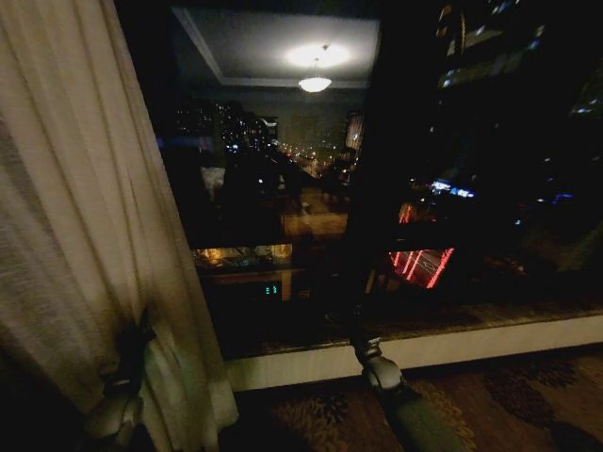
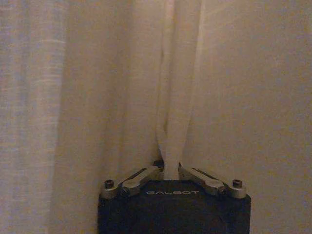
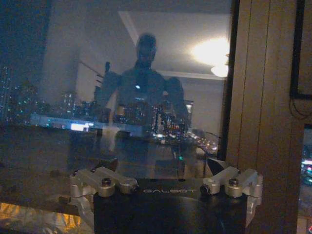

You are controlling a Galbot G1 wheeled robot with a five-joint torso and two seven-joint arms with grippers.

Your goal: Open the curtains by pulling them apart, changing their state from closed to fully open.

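Pinching a fold of the left curtain, the left gripper must drag it outward, while the right gripper hangs open before the bare window.

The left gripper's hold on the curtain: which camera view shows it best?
The left wrist view shows it best: the left gripper is shut on a fold of the sheer curtain, seen close up. The head view shows this gripper low against the curtain, but dark and small. The right wrist view faces the window glass instead.
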